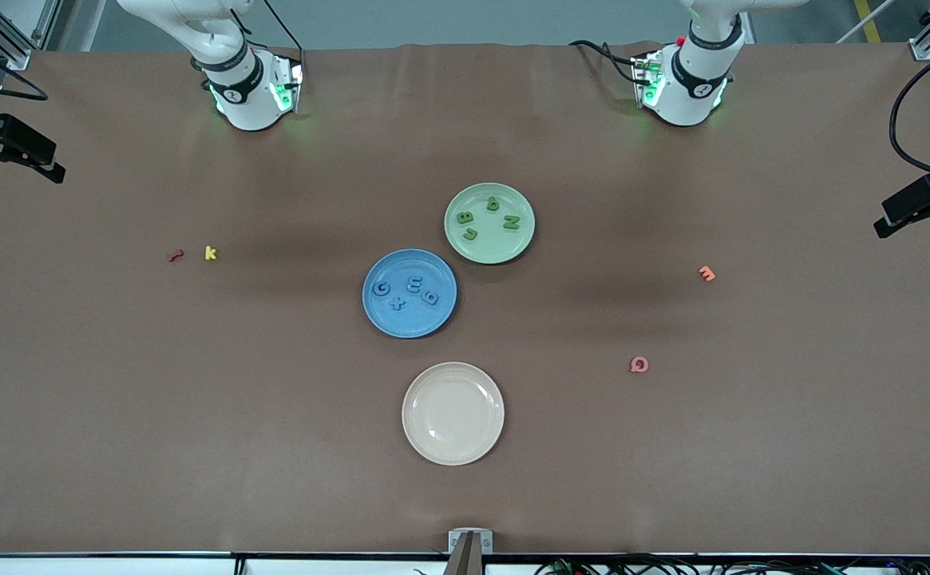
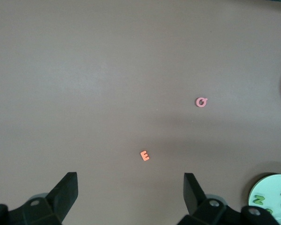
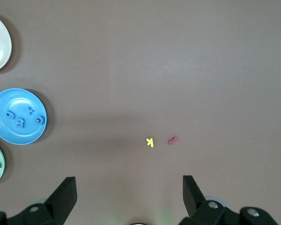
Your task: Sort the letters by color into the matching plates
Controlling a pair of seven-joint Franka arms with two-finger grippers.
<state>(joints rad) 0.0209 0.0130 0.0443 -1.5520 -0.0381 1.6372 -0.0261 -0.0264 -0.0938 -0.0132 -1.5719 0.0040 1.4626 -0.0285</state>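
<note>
My right claw (image 3: 129, 199) is wide open and holds nothing. It waits over the table. Four blue letters (image 1: 405, 291) lie in the blue plate (image 1: 409, 323). Four green letters (image 1: 487, 220) lie in the green plate (image 1: 488, 252), touching it, farther from the front camera. My left claw (image 2: 130, 197) is wide open too, holding nothing.

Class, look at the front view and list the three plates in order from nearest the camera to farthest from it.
cream plate → blue plate → pale green plate
</note>
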